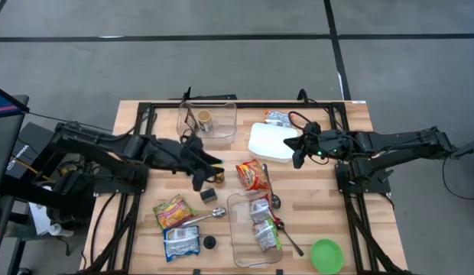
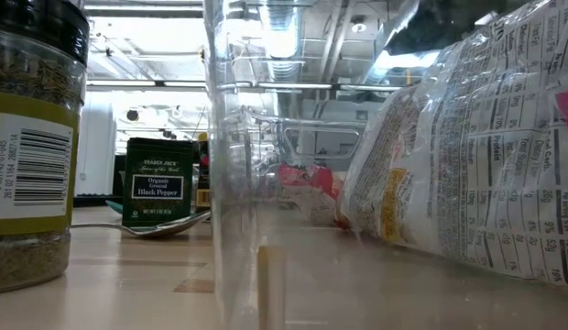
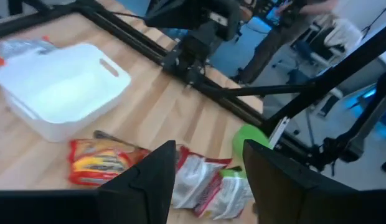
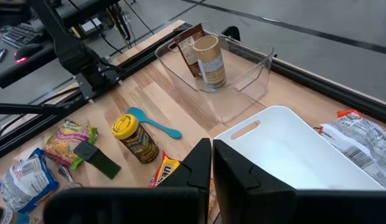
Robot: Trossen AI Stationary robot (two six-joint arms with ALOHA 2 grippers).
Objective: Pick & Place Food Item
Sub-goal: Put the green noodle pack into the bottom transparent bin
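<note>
Where the table centre lies: red-and-yellow crinkled noodle packet (image 1: 253,175), flat, just beside white rectangular plastic tub (image 1: 271,142). Left gripper (image 1: 207,173) near packet, jaws spread, holding nothing. Right gripper (image 1: 297,145) over tub's edge, jaws pressed together, likewise holding nothing.

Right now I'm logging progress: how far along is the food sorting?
Done: packets lie in the near clear bin. In hand: nothing; left gripper open, right gripper shut above the empty white bin. Left: noodle packs on the table.
</note>
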